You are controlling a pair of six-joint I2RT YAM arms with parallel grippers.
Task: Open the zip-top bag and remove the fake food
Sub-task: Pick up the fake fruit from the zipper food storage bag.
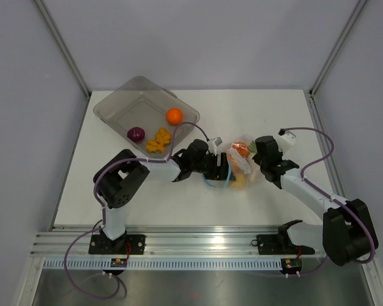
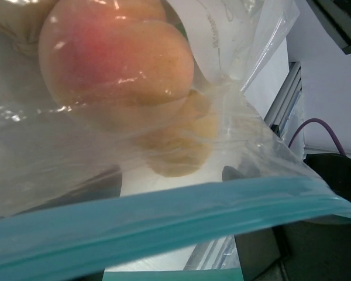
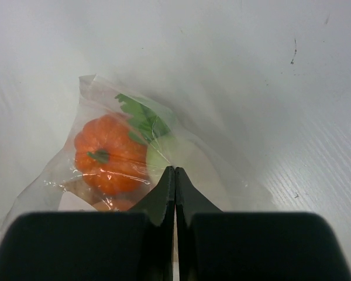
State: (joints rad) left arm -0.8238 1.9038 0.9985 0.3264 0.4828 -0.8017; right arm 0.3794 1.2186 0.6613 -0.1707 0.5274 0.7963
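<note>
White desk (image 1: 268, 115), grey walls (image 1: 179, 38); the bag (image 1: 239, 167) lies mid-desk between my two arms, fake food (image 3: 108, 155) inside it; my right pincer (image 3: 174, 171) is pressed together on its clear plastic; my left pincer (image 1: 222, 171) sits at the teal zip strip (image 2: 164, 216), and its jaws stand wide, though I cannot tell whether they are moving; toy pieces (image 1: 158, 141) lie in the tray (image 1: 124, 108).

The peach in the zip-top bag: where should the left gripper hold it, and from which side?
Grip the peach across its middle, probably entering from the teal zip strip side: it is a smooth ball, and the right gripper holds the bag by its opposite end.
</note>
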